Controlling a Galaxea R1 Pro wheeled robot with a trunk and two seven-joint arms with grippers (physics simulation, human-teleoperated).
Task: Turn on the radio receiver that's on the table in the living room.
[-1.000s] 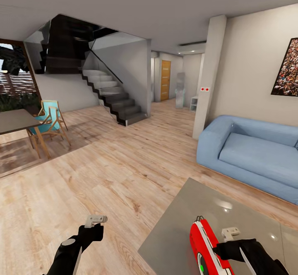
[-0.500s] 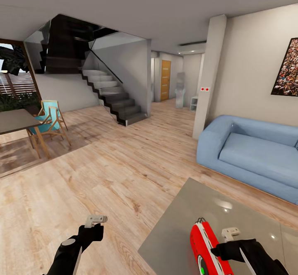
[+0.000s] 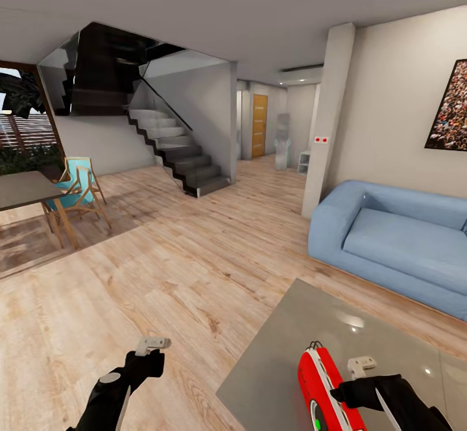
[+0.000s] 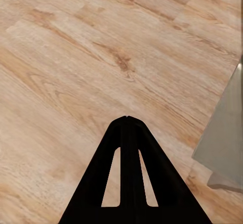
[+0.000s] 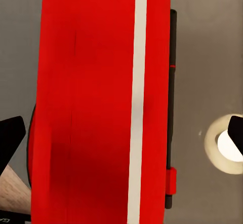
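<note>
Radio receiver (image 3: 322,387) upright on the table (image 3: 285,353), near its front left corner; green spot lit on the dial face, seen from the head view. Right gripper (image 3: 344,392) at the radio's right flank; right wrist view adds the red shell with white band (image 5: 101,102) between fingertips (image 5: 10,133) set wide apart at either side, contact not clear. Left gripper (image 4: 127,120) over pale plank floor (image 4: 76,57), fingers pressed together, table edge (image 4: 228,128) nearby. Glossy grey top with lamp glare. Blue sofa (image 3: 395,243), crowd picture (image 3: 451,107), staircase (image 3: 175,152), dining table (image 3: 26,191), chair (image 3: 81,185) beyond. Letters "GA" legible at the right wrist view's lower left edge.
</note>
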